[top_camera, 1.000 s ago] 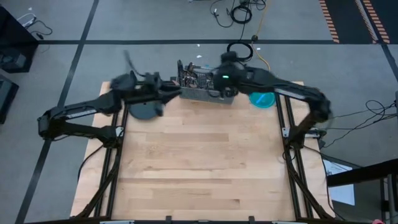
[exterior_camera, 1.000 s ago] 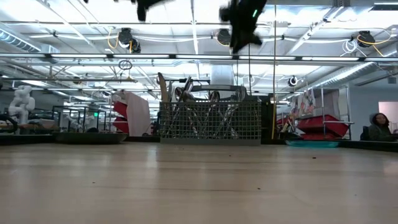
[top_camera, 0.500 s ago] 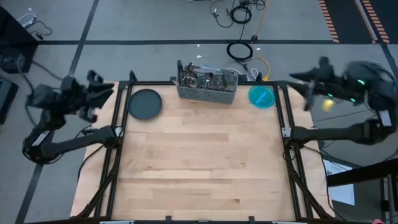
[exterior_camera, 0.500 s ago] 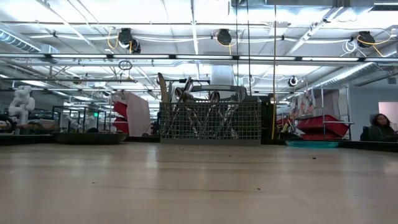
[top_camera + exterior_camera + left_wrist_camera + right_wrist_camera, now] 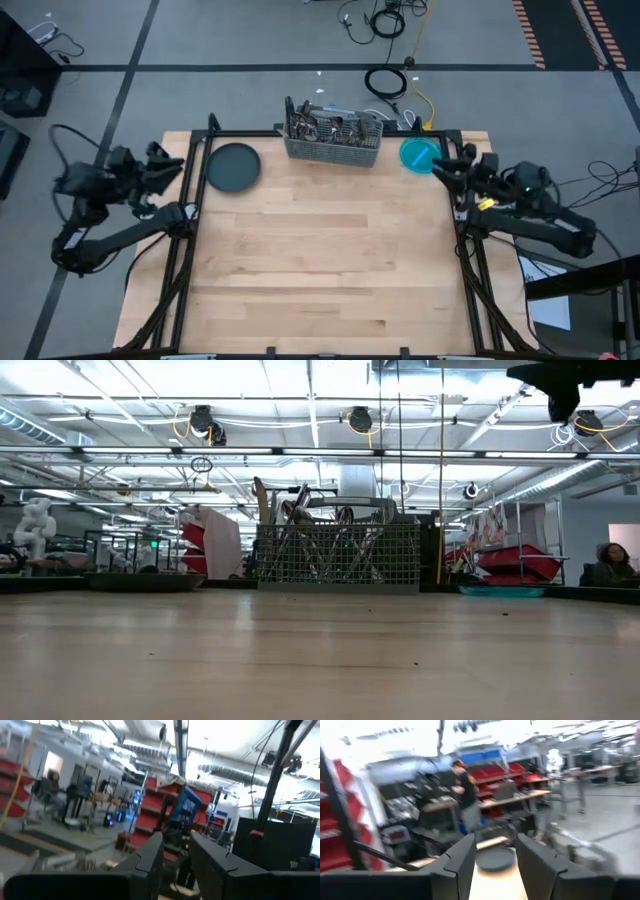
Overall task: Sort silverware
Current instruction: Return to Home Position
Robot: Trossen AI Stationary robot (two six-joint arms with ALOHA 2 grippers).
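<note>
The silverware [image 5: 325, 124] stands upright in a grey wire-mesh caddy [image 5: 334, 147] at the middle of the table's far edge. In the low view, handles and heads [image 5: 300, 508] stick up above the mesh [image 5: 338, 555]. My left gripper [image 5: 177, 164] hangs off the table's left edge, level with the dark plate, and is open with nothing between its fingers [image 5: 176, 851]. My right gripper [image 5: 443, 167] hovers at the table's right edge beside the teal dish. It is also open and holds nothing [image 5: 495, 852]. Its arm shows at the top right of the low view [image 5: 560, 380].
A dark round plate [image 5: 232, 166] lies at the far left of the wooden table [image 5: 320, 260]. A teal dish [image 5: 420, 155] lies at the far right. Black frame rails [image 5: 190, 240] run along both sides of the table. People stand in the room beyond.
Both arms have drawn back from over the caddy and the dark plate. My left gripper has swung out toward the table's left edge, my right gripper toward the right edge, rolling its wrist. The caddy and the silverware have stayed in place.
</note>
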